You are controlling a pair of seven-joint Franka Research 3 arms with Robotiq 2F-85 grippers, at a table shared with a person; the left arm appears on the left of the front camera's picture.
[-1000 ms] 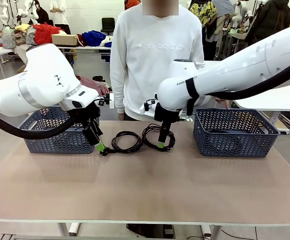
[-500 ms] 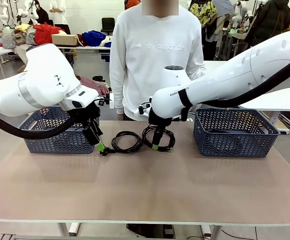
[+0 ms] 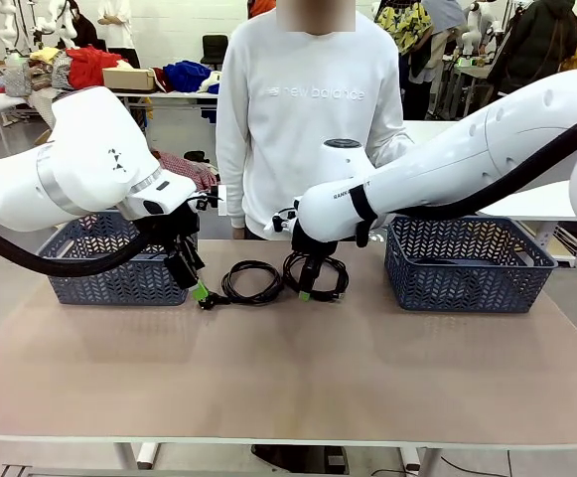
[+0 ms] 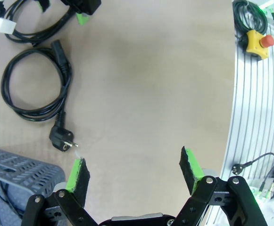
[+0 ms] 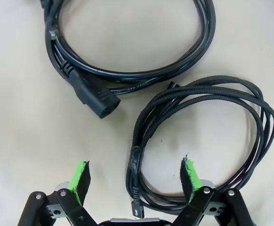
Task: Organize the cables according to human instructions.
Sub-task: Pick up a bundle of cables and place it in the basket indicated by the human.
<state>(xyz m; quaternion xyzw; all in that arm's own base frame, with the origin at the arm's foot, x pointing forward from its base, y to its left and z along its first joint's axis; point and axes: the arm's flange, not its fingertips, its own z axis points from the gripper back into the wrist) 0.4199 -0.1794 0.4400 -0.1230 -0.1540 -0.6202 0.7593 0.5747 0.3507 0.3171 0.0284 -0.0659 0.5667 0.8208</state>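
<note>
On the left, my left pincer (image 3: 198, 289) hangs unmoved just beside the left blue basket (image 3: 109, 286), fingers spread wide with nothing between them, above bare surface (image 3: 288, 383). A coiled power cable (image 5: 96, 99) lies just past it, its round plug (image 4: 61, 140) close to one pad. Over the last second my right arm has swung leftward, bringing the right pincer (image 3: 305, 289) to the near edge of the braided cable coil (image 5: 250, 96). It is fully open and holds nothing, though the coil's bound side sits between its pads. I judge a grasp is close. Both coils lie mid-surface between the baskets, with the right basket (image 3: 467, 273) farther right.
</note>
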